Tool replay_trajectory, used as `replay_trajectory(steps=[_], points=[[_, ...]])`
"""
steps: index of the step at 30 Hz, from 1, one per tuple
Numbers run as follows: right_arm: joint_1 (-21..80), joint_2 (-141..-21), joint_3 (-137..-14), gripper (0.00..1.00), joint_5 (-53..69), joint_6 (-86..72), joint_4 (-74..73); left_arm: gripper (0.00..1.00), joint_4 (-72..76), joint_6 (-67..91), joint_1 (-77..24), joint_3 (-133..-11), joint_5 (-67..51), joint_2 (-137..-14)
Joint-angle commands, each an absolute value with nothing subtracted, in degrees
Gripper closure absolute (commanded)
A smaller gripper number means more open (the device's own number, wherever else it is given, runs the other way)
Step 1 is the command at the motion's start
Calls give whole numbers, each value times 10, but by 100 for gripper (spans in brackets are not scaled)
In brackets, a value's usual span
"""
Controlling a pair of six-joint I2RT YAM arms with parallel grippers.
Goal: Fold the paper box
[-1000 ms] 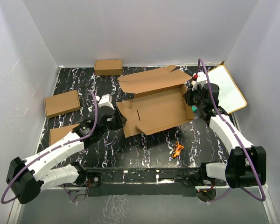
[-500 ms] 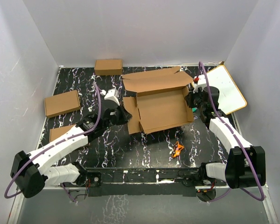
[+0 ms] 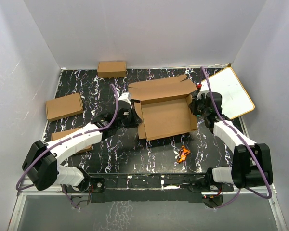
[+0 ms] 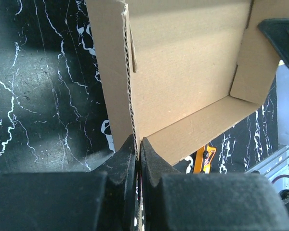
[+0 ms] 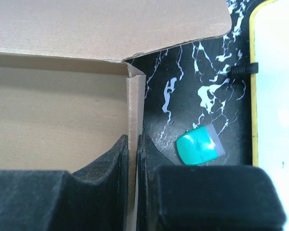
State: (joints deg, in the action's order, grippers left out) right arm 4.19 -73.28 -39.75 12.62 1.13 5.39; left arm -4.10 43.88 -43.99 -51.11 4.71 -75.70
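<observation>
The paper box [image 3: 166, 115] lies mid-table, half formed, its side walls raised and its back lid flap [image 3: 159, 89] open and leaning away. My left gripper [image 3: 135, 116] is shut on the box's upright left wall. In the left wrist view the corrugated edge [image 4: 131, 96] runs down between the pinched fingers of that gripper [image 4: 137, 144]. My right gripper [image 3: 195, 108] is shut on the right wall. In the right wrist view that thin wall [image 5: 134, 110] stands between the closed fingers of the gripper [image 5: 133, 140], with the box floor [image 5: 58, 106] to the left.
Smaller closed cardboard boxes sit at the back [image 3: 111, 69], at the left [image 3: 64, 106] and under the left arm [image 3: 67, 137]. A white board [image 3: 233, 91] leans at the right. An orange tool [image 3: 183, 154] lies in front of the box, and a teal piece [image 5: 198, 145] beside the right gripper.
My left gripper has closed on the left flap and swung right, lifting it from flat to upright. The box has narrowed and its right side has shifted slightly left. The right gripper has kept its grip.
</observation>
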Motion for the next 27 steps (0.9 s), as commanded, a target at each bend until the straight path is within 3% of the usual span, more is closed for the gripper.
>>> replay_trajectory(steps=[1,12,16,27], points=[[51,-751,-400,92,160,-5,113,94,-7,433,-441,-506,29,-751],[51,-770,-401,92,163,-1,108,64,122,480,-397,-407,-61,-738],[52,-775,-403,92,163,0,106,44,194,497,-377,-365,-104,-720],[51,-787,-406,92,159,1,101,19,335,515,-355,-296,-172,-657]])
